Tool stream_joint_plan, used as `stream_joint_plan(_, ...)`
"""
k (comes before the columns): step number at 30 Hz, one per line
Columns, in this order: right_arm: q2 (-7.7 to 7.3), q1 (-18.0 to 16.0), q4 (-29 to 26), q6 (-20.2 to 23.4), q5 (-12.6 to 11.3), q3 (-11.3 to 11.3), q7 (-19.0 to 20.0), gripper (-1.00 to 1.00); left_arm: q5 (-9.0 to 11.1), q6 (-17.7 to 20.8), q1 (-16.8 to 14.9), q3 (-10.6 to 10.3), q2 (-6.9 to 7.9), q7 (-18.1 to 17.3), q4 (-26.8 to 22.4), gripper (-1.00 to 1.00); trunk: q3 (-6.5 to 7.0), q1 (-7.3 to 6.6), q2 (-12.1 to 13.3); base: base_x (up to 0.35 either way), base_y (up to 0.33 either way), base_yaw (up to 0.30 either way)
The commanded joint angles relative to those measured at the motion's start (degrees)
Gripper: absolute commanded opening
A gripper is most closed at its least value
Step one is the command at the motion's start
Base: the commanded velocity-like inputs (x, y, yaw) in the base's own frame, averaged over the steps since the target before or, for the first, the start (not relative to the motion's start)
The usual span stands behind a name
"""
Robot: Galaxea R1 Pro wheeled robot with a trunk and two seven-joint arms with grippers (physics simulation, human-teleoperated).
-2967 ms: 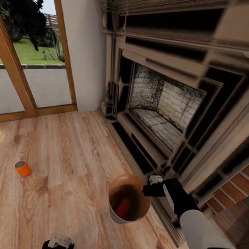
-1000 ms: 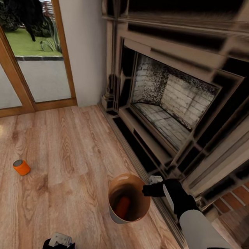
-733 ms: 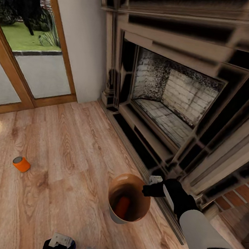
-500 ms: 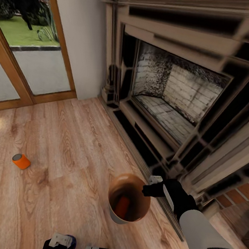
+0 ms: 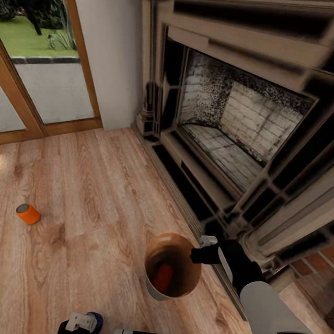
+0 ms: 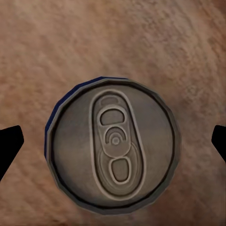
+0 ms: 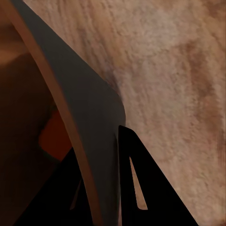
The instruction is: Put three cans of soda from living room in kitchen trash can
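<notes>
Room: living room, wood floor before the fireplace
Bin: your right claw is clamped on the tash can rim; one orange can lies inside
Blue can: dark blue can stands centred between your left claw fingers, spread apart; descend straight, then close evenly
Spare: second orange can lies well apart on the floor
</notes>
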Motion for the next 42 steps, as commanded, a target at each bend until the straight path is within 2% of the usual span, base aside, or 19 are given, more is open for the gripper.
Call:
stream_joint_plan(1,0.03,0.0,0.0,0.4,-1.5,-0.1,0.4,-1.00,0.0,0.0,0.0,0.0,0.01,0.0,0.0,1.00,0.00,-0.01,0.0,0.000,0.000,0.000)
stream_joint_plan(15,0.05,0.0,0.0,0.4,-1.5,-0.1,0.4,-1.00,0.0,-0.1,0.0,0.3,0.01,0.0,0.0,1.00,0.00,-0.01,0.0,0.000,0.000,0.000)
stream_joint_plan(18,0.05,0.0,-0.1,0.4,-1.5,-0.1,0.4,-1.00,0.0,0.2,0.0,0.6,-0.03,0.1,0.1,1.00,-0.66,0.07,0.0,0.000,0.000,0.000)
stream_joint_plan(28,0.05,0.0,0.0,0.4,-1.5,-0.1,0.4,-1.00,0.0,0.0,0.0,0.6,0.02,0.1,0.0,1.00,-0.66,0.07,0.0,0.000,0.000,0.000)
stream_joint_plan(29,0.05,0.0,0.0,0.4,-1.5,-0.1,0.4,-1.00,0.0,0.0,0.0,0.6,0.02,0.1,0.0,-1.00,-0.66,0.07,0.0,0.000,0.000,0.000)
stream_joint_plan(40,0.05,0.0,-0.1,0.4,-1.6,-0.1,0.4,-1.00,0.0,0.1,0.0,0.3,-0.06,0.1,0.3,-1.00,-0.66,0.07,0.0,0.000,0.000,0.000)
stream_joint_plan(42,0.05,0.0,-0.1,0.4,-1.5,-0.1,0.4,-1.00,0.0,0.2,0.0,0.3,-0.06,0.1,0.3,-1.00,-0.22,0.02,0.0,0.000,0.000,0.000)
